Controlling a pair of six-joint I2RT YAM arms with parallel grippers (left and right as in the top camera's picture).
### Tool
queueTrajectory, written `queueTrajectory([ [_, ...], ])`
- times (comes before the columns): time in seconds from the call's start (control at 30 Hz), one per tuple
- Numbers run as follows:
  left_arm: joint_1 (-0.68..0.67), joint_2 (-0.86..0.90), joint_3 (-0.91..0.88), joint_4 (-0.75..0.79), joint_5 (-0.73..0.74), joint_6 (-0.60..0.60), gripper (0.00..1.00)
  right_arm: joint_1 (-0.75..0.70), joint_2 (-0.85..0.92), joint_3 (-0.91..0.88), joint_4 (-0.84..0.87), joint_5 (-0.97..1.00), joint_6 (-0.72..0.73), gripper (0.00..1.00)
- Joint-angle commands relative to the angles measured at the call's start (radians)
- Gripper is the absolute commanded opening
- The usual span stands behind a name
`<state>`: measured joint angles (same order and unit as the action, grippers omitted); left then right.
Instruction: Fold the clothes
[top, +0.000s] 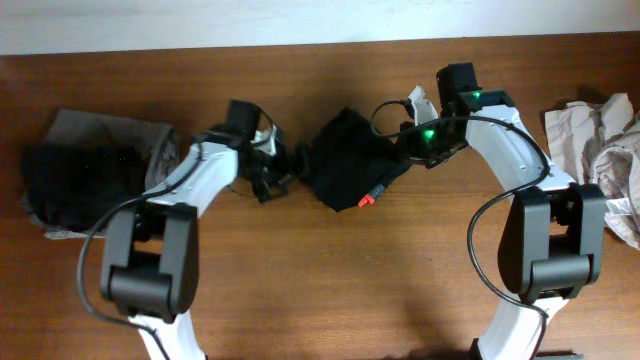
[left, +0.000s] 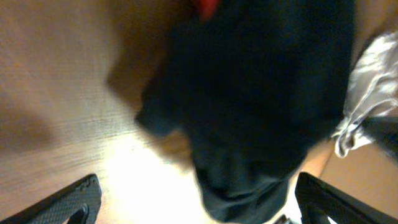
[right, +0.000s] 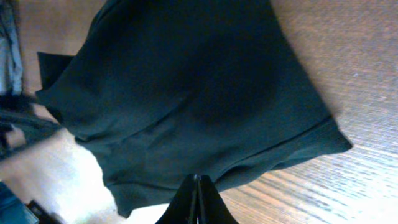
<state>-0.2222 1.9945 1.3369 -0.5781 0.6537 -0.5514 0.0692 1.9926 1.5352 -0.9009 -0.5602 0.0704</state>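
Note:
The clothes at hand are a folded black garment (top: 345, 160) lying in the middle of the table, with a red-orange bit (top: 366, 198) showing at its front corner. My left gripper (top: 280, 168) sits just left of it. In the left wrist view this gripper (left: 196, 202) is open wide, and the garment's near edge (left: 249, 124) lies between the spread fingers (left: 68, 202). My right gripper (top: 402, 152) is at the garment's right side. It is shut, its tips (right: 196, 179) meeting at the hem of the black cloth (right: 186, 93).
A heap of black and grey clothes (top: 85, 180) lies at the far left. A crumpled beige and white pile (top: 600, 150) sits at the far right. A bit of white shows on the right gripper. Bare wood lies in front.

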Motion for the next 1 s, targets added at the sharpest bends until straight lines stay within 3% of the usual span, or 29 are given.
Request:
queueTrajectory([
  [0.0, 0.016, -0.063, -0.002, 0.055, 0.005, 0.104, 0.99, 0.036, 0.010, 0.004, -0.006, -0.051, -0.010, 0.04],
  [0.03, 0.016, -0.063, 0.000, 0.074, 0.004, 0.118, 0.92, 0.052, 0.010, 0.002, -0.006, -0.055, -0.009, 0.04],
  [0.1, 0.016, -0.063, 0.000, 0.119, 0.003, 0.124, 0.67, 0.095, 0.014, -0.003, 0.010, -0.050, -0.001, 0.04],
  [0.23, 0.016, -0.063, 0.003, 0.178, 0.005, 0.123, 0.46, 0.173, 0.045, -0.005, 0.071, 0.049, 0.052, 0.04],
  [0.4, 0.016, -0.064, 0.017, 0.178, 0.069, 0.123, 0.45, 0.225, 0.115, -0.005, 0.099, 0.171, 0.051, 0.04],
  [0.57, 0.016, -0.066, 0.027, 0.177, 0.095, 0.124, 0.45, 0.220, 0.174, -0.005, 0.009, 0.264, 0.031, 0.04],
  [0.8, 0.016, -0.067, 0.028, 0.200, 0.006, 0.165, 0.50, 0.222, 0.169, -0.006, -0.133, 0.743, 0.002, 0.04],
  [0.97, 0.016, -0.067, 0.028, 0.223, -0.042, 0.191, 0.55, 0.239, 0.165, -0.006, -0.103, 0.833, -0.071, 0.04],
])
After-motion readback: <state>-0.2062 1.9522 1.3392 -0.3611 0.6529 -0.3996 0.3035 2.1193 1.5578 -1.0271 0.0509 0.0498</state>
